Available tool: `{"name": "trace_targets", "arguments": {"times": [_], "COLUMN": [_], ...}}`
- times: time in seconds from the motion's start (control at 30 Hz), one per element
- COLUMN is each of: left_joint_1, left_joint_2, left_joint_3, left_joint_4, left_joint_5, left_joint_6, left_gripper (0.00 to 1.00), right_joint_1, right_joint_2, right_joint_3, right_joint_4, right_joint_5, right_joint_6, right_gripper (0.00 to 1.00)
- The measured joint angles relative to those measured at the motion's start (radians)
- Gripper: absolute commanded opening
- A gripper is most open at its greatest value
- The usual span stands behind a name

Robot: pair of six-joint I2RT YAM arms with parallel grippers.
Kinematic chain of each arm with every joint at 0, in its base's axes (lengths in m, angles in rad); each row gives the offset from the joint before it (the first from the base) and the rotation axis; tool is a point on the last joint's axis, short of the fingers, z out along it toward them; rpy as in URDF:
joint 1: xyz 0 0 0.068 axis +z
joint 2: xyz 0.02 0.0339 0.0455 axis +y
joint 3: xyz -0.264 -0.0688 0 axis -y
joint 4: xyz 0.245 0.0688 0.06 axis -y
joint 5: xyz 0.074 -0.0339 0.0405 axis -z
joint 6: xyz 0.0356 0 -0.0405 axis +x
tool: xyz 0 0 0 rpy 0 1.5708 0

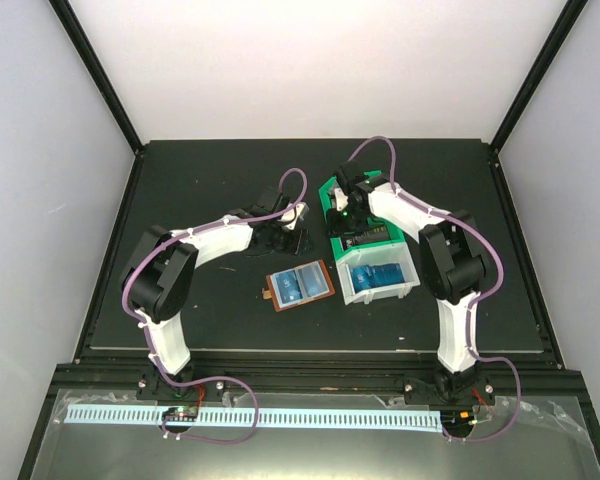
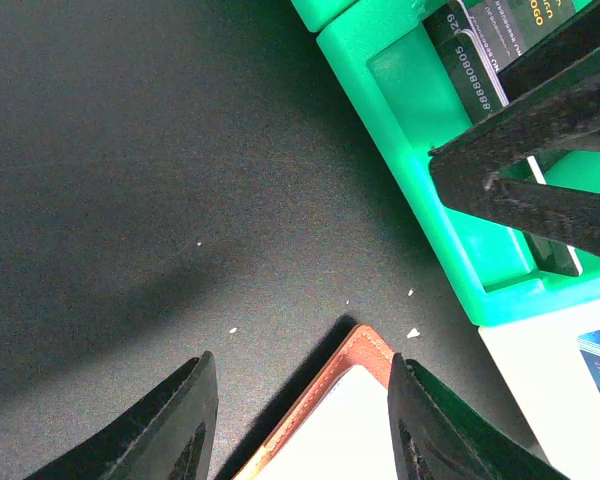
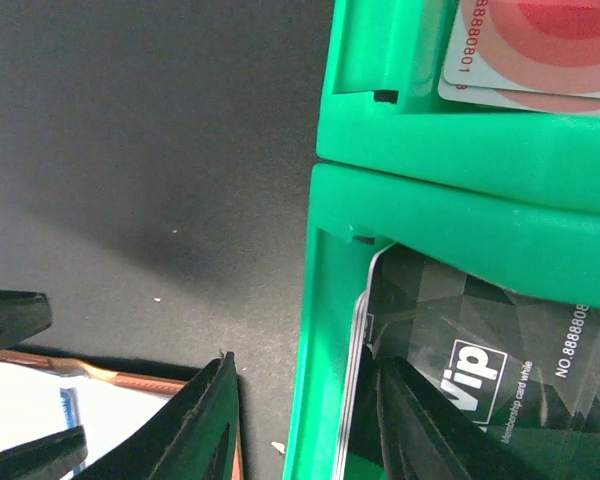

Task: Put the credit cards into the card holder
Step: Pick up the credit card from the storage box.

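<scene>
Nearest, the open brown leather card holder (image 1: 272, 291) lies flat, left gripper (image 2: 298, 400) spread, empty, over its corner. Beyond, right gripper (image 3: 305, 380) spread astride the green plastic tray (image 3: 460, 250) wall by stacked dark grey credit cards (image 3: 480, 370). They look light, stiff and slick, so pinch an edge.

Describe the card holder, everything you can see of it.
The card holder is a small brown leather folder, lying open and flat on the black table, slightly skewed. Two clear sleeves face up, each showing a blue card. A small tab sticks out at its left edge. It lies just left of the tray's white bin; contact unclear. Only the table is seen touching it.
</scene>
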Motion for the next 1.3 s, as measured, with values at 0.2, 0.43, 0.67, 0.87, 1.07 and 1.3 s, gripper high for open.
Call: {"name": "trace_targets", "arguments": {"times": [0.2,0.43,0.67,0.87,1.07,1.3], "left_joint_1": [0.000,0.000,0.000,0.000,0.000,0.000], "left_joint_2": [0.000,0.000,0.000,0.000,0.000,0.000], "left_joint_3": [0.000,0.000,0.000,0.000,0.000,0.000], "left_joint_4": [0.000,0.000,0.000,0.000,0.000,0.000], "left_joint_5": [-0.002,-0.002,-0.004,-0.006,-0.007,-0.008], "left_joint_6": [-0.003,-0.008,-0.008,-0.008,-0.008,-0.008], "left_gripper": [0.48,0.49,0.48,0.48,0.48,0.48], "right_joint_1": [0.015,0.017,0.018,0.018,0.018,0.018], "right_joint_2": [0.026,0.027,0.023,0.021,0.011,-0.002], "right_joint_3": [0.024,0.027,0.027,0.027,0.033,0.044], "right_joint_4": [-0.028,-0.061,-0.075,-0.081,-0.090,-0.104], "right_joint_5": [0.050,0.068,0.065,0.061,0.057,0.048], "right_joint_6": [0.000,0.012,0.021,0.023,0.024,0.027], "right_gripper": [0.34,0.23,0.18,0.18,0.17,0.16]}}
